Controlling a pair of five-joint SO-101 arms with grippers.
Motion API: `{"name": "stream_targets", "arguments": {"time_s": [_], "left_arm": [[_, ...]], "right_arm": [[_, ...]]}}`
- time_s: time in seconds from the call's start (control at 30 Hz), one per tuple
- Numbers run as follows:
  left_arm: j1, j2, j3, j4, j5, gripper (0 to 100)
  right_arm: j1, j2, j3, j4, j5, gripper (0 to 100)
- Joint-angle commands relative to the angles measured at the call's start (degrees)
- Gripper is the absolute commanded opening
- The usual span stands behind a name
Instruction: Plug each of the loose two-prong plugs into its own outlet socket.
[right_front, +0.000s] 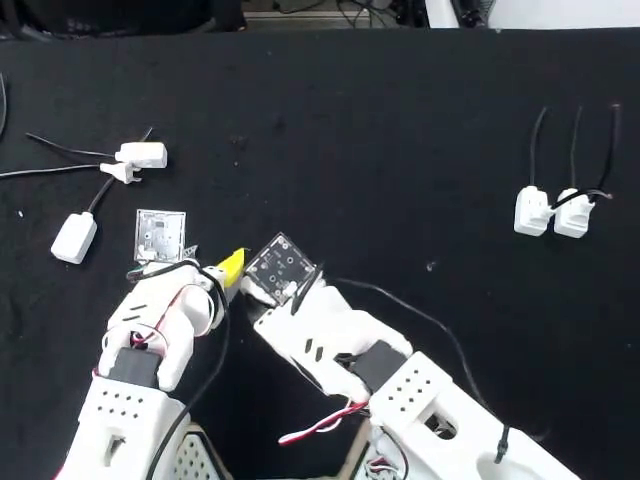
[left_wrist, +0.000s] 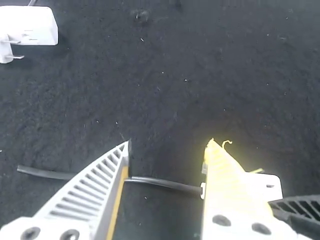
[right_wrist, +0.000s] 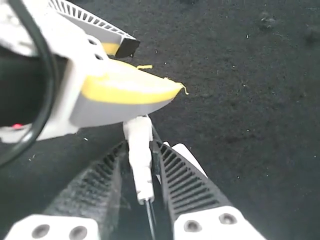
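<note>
The right end effector (right_wrist: 139, 147) is clamped on a slim white plug (right_wrist: 138, 131) at the near middle of the surface (right_front: 380, 130). The plug sits tight beside the yellow-faced finger (right_wrist: 131, 91) of the left end effector (left_wrist: 168, 145); whether they touch I cannot tell. The left jaws stand apart, with a black cable (left_wrist: 160, 183) running across the gap.

That crowding looks like the main hazard. A swing by either arm could knock the plug askew in its grip. If the left jaws closed, they would likely pinch the cable rather than the plug body (a tug there could drag the plug out altogether).

A dark square piece with pale dots (right_front: 280, 264) sits just above the right end effector, and a grey square plate (right_front: 160, 235) lies beside the left arm. Whether either is a socket I cannot tell.

Farther out on the left lie one loose plug and two white sockets with trailing leads, which a low sweep could snag. The widest room for moving lies ahead and rightward, up to two white sockets (right_front: 532, 210) side by side at the far right. Beyond them is the surface's far edge.
</note>
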Motion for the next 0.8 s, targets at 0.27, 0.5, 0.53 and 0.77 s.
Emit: {"name": "stream_targets", "arguments": {"time_s": [0.27, 0.5, 0.53, 0.77], "left_arm": [[0.84, 0.18, -0.22, -0.70, -0.70, 24], [0.84, 0.18, -0.13, -0.70, -0.70, 24], [0.84, 0.18, -0.13, -0.70, -0.62, 24], [0.84, 0.18, -0.13, -0.70, -0.62, 24]], "right_arm": [[0.00, -2.77, -2.33, -2.64, -6.59, 1.1], [0.26, -2.77, -2.24, -3.69, -7.30, 1.1], [0.70, -2.77, -2.24, -3.78, -7.65, 1.1], [2.02, -2.77, -2.33, -3.78, -9.23, 1.1]]}}
